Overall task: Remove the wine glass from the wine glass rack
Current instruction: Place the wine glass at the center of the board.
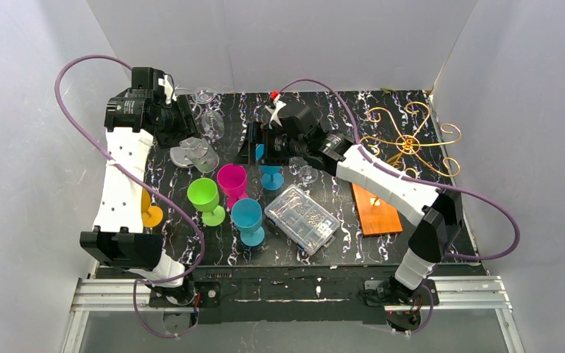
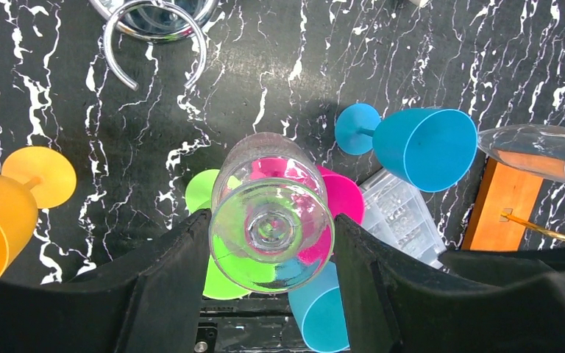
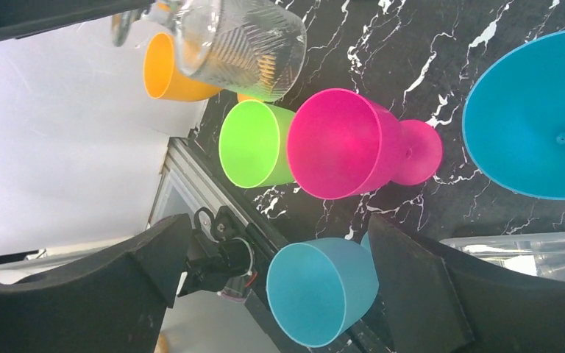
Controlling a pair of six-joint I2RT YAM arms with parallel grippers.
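Left gripper [image 2: 272, 224] clamps the wine glass [image 2: 268, 195] — right gripper [image 3: 278, 229] gapes empty — I'd lower it slow, missing the pink cup [image 2: 343, 198].

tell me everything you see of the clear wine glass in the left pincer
The clear wine glass is transparent and empty, glass or plastic, with a rounded bowl. Seen end-on from the wrist, its stem is hidden. The left pincer grips it from both sides, off the black marbled table. The pink cup and green cup show through it. Nothing else seems to touch it.
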